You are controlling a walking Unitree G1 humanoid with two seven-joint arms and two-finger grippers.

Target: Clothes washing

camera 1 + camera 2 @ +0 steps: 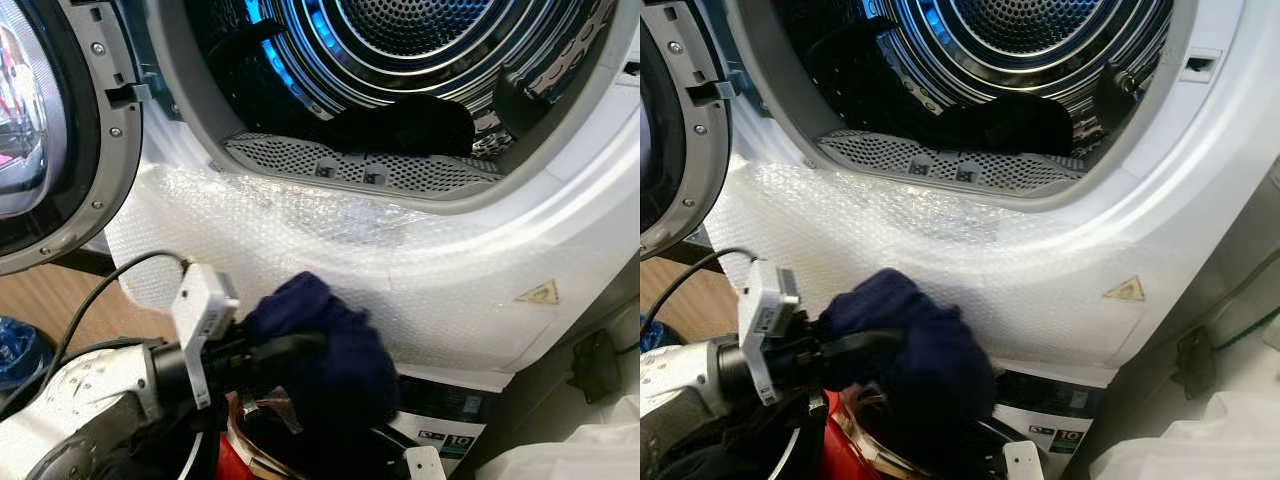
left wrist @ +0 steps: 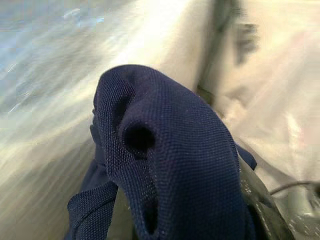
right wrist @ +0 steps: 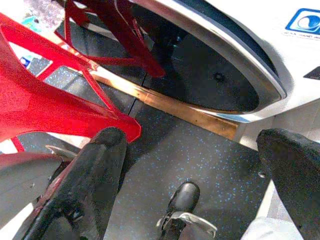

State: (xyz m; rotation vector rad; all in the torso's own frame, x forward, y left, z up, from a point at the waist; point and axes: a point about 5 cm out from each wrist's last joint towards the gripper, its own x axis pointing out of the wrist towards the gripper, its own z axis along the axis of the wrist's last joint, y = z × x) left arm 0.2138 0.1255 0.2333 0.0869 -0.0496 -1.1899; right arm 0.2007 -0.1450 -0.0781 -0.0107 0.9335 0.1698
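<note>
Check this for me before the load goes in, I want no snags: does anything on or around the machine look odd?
The machine's front panel below the drum opening is still covered in bubble wrap, odd for a machine in use. Otherwise the door stands open, dark clothing already lies in the drum, and the left gripper holds a navy garment.

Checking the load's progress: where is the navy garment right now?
The navy garment is gripped by the left gripper low in the head views, in front of the machine's bubble-wrapped front panel, below the open drum.
</note>
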